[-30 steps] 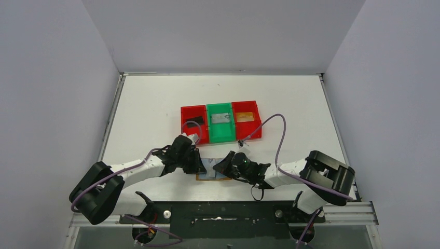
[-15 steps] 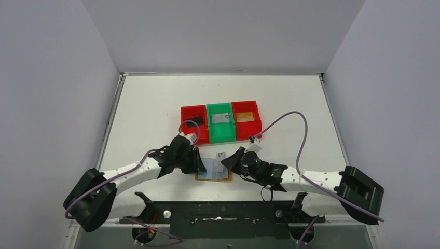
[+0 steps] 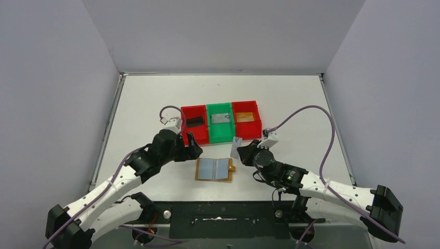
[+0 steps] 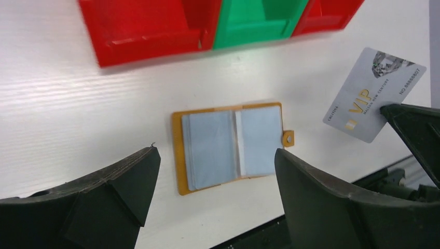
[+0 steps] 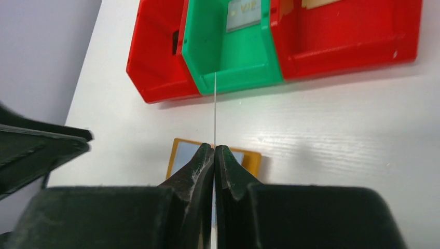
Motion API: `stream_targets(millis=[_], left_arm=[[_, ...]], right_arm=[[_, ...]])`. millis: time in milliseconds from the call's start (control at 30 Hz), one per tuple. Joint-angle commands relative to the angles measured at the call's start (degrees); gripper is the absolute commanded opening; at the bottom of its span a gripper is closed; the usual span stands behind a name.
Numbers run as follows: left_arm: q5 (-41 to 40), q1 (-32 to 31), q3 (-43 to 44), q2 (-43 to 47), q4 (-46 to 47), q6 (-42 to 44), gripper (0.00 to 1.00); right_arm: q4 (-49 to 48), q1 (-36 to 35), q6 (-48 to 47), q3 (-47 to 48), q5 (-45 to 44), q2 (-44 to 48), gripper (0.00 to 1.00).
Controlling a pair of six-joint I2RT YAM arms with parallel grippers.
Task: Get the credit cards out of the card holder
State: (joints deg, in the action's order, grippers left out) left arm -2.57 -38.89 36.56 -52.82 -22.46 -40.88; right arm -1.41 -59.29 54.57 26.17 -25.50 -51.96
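Lying open and flat on the table [image 3: 155, 104], the card holder [image 3: 214, 169] sits near the front edge, just in front of the green bin [image 3: 221, 137], both blue-grey panels facing up, tab pointing right. The left gripper [image 3: 193, 149] hangs above the table just left of the holder, jaws wide apart, holding nothing. The right gripper [image 3: 241, 151] has its jaws clamped on a silver card [image 4: 371, 93] marked "VIP", held off the table just right of the holder, not touching it. Three bins stand in one touching row: a dark card in the left red bin [image 3: 193, 108], a grey one in the green, a tan item in the right red bin [image 3: 249, 132]
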Motion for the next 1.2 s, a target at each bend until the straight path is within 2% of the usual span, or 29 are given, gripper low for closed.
stream_targets(millis=[0,200,333,400,500,733,833,1167], left_arm=[[-14.9,0.5,4.4,8.3,-7.3,3.5,0.86],[-25.8,0.8,4.6,16.5,-10.9,7.0,0.91],[-29.8,0.9,2.9,19.2,-10.9,8.8,0.91],[-29.4,1.0,2.1,19.8,-9.9,9.1,0.91],[-28.4,1.2,1.6,19.6,-8.1,9.9,0.92],[-26.8,2.8,1.6,17.7,-6.8,10.8,0.92],[-25.5,4.3,1.4,17.1,-5.9,11.6,0.92],[-23.1,7.4,1.3,17.4,-5.7,11.9,0.92]], right_arm=[[-2.7,0.1,-19.0,5.2,-7.6,0.6,0.0],[-8.7,0.2,-42.2,9.7,-7.3,-4.9,0.0],[-13.4,1.1,-57.2,13.0,-2.4,-12.0,0.0],[-12.4,2.3,-62.6,16.8,-0.4,-16.2,0.0],[-11.1,5.6,-67.6,21.2,3.3,-21.3,0.0],[-7.0,14.9,-75.4,28.6,23.3,-29.0,0.0],[-2.9,16.5,-80.3,32.4,28.6,-32.2,0.0],[6.9,19.2,-93.3,43.1,35.7,-42.8,0.0]])
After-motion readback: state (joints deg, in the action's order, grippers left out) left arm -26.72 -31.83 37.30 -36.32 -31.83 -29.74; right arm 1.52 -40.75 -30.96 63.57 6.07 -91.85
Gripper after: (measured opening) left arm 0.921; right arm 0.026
